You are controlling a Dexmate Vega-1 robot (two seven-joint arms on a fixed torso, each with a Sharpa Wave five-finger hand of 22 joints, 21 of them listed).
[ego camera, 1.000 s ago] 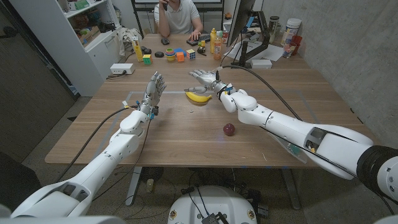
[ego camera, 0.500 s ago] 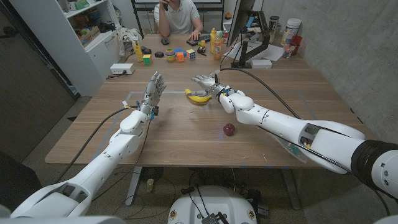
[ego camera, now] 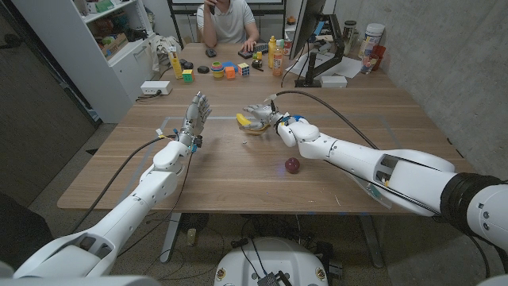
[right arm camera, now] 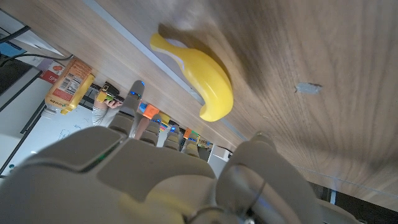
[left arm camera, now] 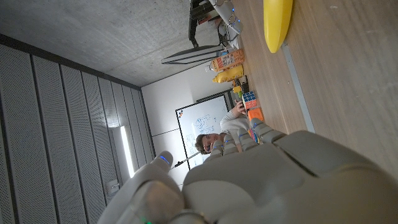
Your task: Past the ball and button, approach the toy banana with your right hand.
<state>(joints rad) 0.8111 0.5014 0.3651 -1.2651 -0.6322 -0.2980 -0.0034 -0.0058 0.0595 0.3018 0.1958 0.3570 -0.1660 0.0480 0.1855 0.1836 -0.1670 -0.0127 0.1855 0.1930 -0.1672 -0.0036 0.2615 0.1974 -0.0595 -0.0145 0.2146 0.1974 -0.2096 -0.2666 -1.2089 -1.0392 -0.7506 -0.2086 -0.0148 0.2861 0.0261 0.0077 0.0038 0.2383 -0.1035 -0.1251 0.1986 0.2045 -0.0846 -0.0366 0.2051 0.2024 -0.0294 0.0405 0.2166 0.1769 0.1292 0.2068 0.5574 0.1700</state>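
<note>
Toy banana (ego camera: 252, 124) lies on the wooden table (ego camera: 238, 171) in the head view, a little beyond the middle, with the right hand (ego camera: 259, 114) directly over it, fingers spread and holding nothing; whether the fingers touch the fruit cannot be told from here. The dark red ball (ego camera: 293, 165) sits nearer the robot, well apart from the banana and just beside the right forearm. The left hand (ego camera: 196, 110) stands upright to the left of the banana, fingers apart and raised, empty. At the far end of the table a person (ego camera: 228, 20) sits behind a scatter of colored blocks (ego camera: 229, 71) and bottles (ego camera: 275, 54).

From the left wrist view, the palm of the left hand (left arm camera: 261, 180) takes up the lower part, and one end of the banana (left arm camera: 277, 23) shows on the wood beyond it, apart from the hand. The person (left arm camera: 225, 132) and the bottles (left arm camera: 227, 67) appear at the table's far end.

From the right wrist view, the right hand (right arm camera: 155, 177) hovers close to the banana (right arm camera: 199, 78), which lies curved on the tabletop beside a pale tape line (right arm camera: 134, 43). The fingers are not closed around it, and a shadow falls on the wood next to it.
</note>
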